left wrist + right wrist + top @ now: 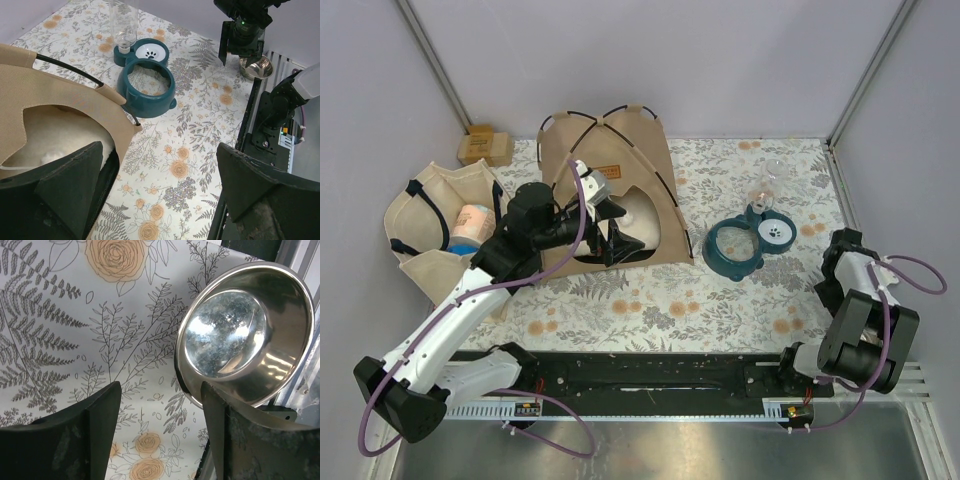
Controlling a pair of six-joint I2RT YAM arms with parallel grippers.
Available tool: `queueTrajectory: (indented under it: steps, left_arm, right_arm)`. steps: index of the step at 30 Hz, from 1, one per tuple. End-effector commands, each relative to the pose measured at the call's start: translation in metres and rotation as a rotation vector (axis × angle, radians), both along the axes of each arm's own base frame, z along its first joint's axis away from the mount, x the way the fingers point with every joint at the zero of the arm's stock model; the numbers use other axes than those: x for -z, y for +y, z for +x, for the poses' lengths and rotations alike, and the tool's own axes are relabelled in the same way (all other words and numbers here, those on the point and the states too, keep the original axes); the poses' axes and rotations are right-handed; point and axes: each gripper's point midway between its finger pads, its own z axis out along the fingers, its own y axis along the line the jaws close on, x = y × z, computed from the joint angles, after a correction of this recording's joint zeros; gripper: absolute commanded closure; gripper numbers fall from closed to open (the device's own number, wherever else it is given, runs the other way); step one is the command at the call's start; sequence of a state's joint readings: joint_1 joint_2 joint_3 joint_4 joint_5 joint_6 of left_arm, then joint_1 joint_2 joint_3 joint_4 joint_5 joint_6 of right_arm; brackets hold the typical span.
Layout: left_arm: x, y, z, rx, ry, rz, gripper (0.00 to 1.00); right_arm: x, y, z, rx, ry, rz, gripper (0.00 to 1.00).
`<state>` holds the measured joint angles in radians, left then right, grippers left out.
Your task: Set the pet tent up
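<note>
The bench (650, 300) wears a pale cloth printed with grey ferns and orange roses. Plain grey walls (670, 60) close it in on three sides, with bare metal posts (435, 65) rising at the two far corners. A black rail (650, 375) runs along the near edge, at 6 o'clock.

The tent (620, 160) stands upright at about 11 o'clock on the cloth, its dark poles crossing over the top and its opening facing the arms. A cream pillow (50, 135) lies inside. A tote (430, 215) slumps at 9 o'clock, just beside the tent, and a small cardboard box (485, 147) sits in the far corner at 10 o'clock. A teal feeder (735, 248) rests at 2 o'clock, just right of the tent.

The left pincer (159, 150) hangs at the tent's opening, spread wide and gripping nothing. The right pincer (159, 405) is also parted and empty, over the cloth beside a steel bowl (245, 335) at 4 o'clock.
</note>
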<state>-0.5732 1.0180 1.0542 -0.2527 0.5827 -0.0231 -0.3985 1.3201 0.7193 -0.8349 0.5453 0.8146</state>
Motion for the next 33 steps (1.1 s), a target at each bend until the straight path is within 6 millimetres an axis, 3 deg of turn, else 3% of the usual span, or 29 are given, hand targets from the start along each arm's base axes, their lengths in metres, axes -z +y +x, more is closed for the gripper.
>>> queueTrajectory:
  steps: [1,7,16,18,20,25,27,33]
  left_arm:
    - [-0.026,0.003,0.006,-0.02,-0.071,-0.029,0.01]
    - [-0.027,0.004,0.008,-0.024,-0.071,-0.027,0.01]
    - [-0.025,0.005,0.008,-0.03,-0.066,-0.023,0.01]
    - [-0.024,0.005,0.009,-0.032,-0.065,-0.022,0.01]
    - [-0.024,0.005,0.008,-0.027,-0.065,-0.023,0.01]
    - [-0.023,-0.002,0.009,-0.006,-0.041,-0.039,0.01]
    - [-0.021,-0.006,0.012,0.002,-0.011,-0.042,0.01]
    - [-0.018,-0.016,0.015,0.027,0.037,-0.051,0.01]
  right_arm:
    - [0.009,-0.007,0.003,0.051,-0.034,-0.002,0.28]
    - [0.021,-0.008,0.001,0.069,-0.016,0.05,0.39]
    - [0.019,-0.007,0.008,0.036,-0.04,0.071,0.64]
    - [0.018,-0.004,0.011,0.026,-0.056,0.085,0.72]
    - [0.015,0.0,0.015,0.01,-0.085,0.106,0.86]
    - [0.011,0.038,0.045,-0.025,-0.281,0.292,1.0]
    - [0.003,0.052,0.053,-0.033,-0.322,0.321,1.0]
    - [-0.058,0.098,0.089,-0.237,-0.517,0.319,1.0]
